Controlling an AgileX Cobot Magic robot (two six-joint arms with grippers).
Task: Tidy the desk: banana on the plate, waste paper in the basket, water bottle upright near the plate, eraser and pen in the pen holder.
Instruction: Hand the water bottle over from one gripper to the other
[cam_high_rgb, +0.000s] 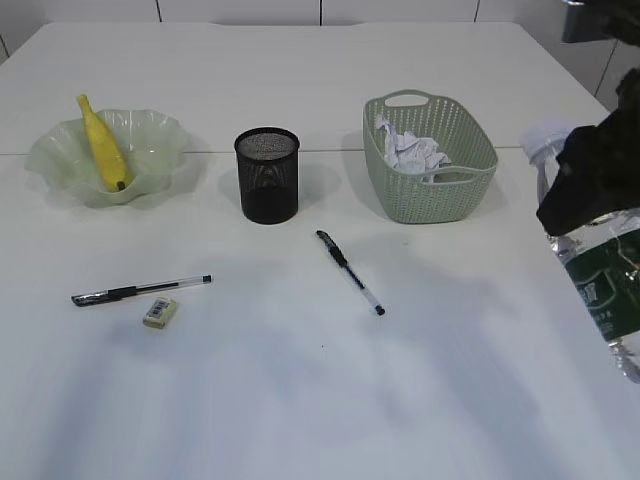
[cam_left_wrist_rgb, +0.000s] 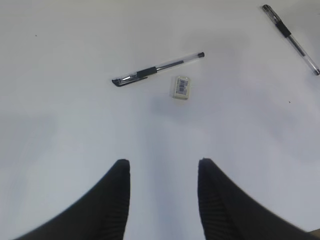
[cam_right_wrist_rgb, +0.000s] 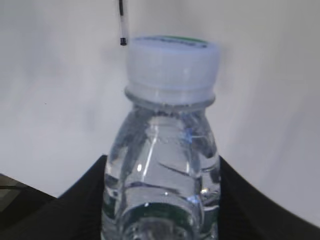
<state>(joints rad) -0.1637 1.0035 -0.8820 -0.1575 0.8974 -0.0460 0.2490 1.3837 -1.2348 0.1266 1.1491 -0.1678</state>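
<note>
The banana (cam_high_rgb: 103, 150) lies in the pale green plate (cam_high_rgb: 55, 160) at the far left. Waste paper (cam_high_rgb: 410, 152) sits inside the sage basket (cam_high_rgb: 440, 190). At the right edge my right gripper (cam_right_wrist_rgb: 162, 159) is shut on the water bottle (cam_right_wrist_rgb: 165, 150), which shows tilted in the exterior view (cam_high_rgb: 590, 270). One pen (cam_high_rgb: 140, 290) and the eraser (cam_high_rgb: 160, 312) lie front left, and a second pen (cam_high_rgb: 350, 272) lies mid-desk. The black pen holder (cam_high_rgb: 267, 175) stands behind them. My left gripper (cam_left_wrist_rgb: 164, 167) hangs open above bare desk, short of the pen (cam_left_wrist_rgb: 157, 69) and eraser (cam_left_wrist_rgb: 181, 87).
The white desk (cam_high_rgb: 320, 400) stretches wide in front of the pens. Its right edge runs close beside the held bottle. The second pen (cam_left_wrist_rgb: 291, 37) shows at the top right of the left wrist view. The left arm is out of the exterior view.
</note>
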